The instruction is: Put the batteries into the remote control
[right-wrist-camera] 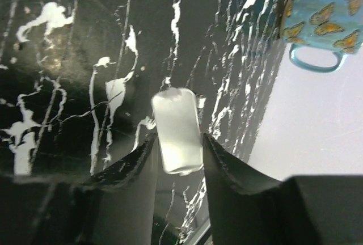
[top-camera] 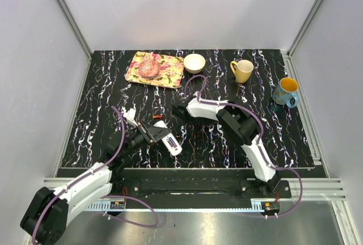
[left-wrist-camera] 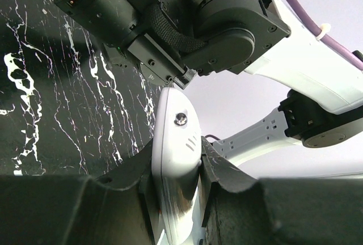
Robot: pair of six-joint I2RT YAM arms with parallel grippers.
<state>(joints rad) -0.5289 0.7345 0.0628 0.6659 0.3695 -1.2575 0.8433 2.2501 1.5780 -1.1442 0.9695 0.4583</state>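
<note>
Left hand (left-wrist-camera: 177,172) is closed on the remote control (left-wrist-camera: 177,134); at its 3 o'clock, right hand (right-wrist-camera: 178,150) is open at a white cover (right-wrist-camera: 177,123).

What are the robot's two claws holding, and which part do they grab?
The left claw squeezes the white remote by its front and back faces. The right claw holds nothing; its open fingers are at the small white cover.
</note>
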